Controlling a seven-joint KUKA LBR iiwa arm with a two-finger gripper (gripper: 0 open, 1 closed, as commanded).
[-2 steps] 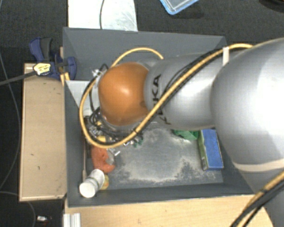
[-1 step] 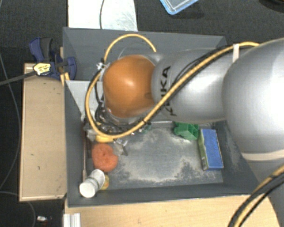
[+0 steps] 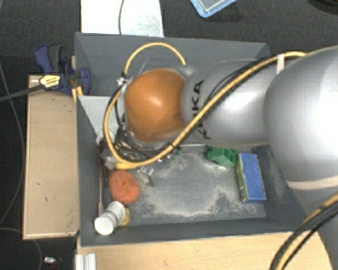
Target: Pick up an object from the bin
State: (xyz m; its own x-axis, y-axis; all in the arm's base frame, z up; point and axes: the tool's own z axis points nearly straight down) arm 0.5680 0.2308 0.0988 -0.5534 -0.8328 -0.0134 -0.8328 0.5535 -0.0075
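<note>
- Camera view: the arm [image 3: 242, 106] is reaching in from the right, over the bin [image 3: 186, 198].
- The gripper [image 3: 145, 174] is sitting low at the bin's left side, just beside an orange-red ball [image 3: 125, 187]. Can't tell how far it is opening or whether it is gripping anything.
- A white bottle [image 3: 109, 219] is lying in the near-left corner.
- 2 more things, a green lump [image 3: 222, 156] and a blue block [image 3: 252, 177], are lying to the right.

Grey bin [image 3: 191, 201]: orange ball [image 3: 124, 187], white bottle [image 3: 109, 219]
</note>
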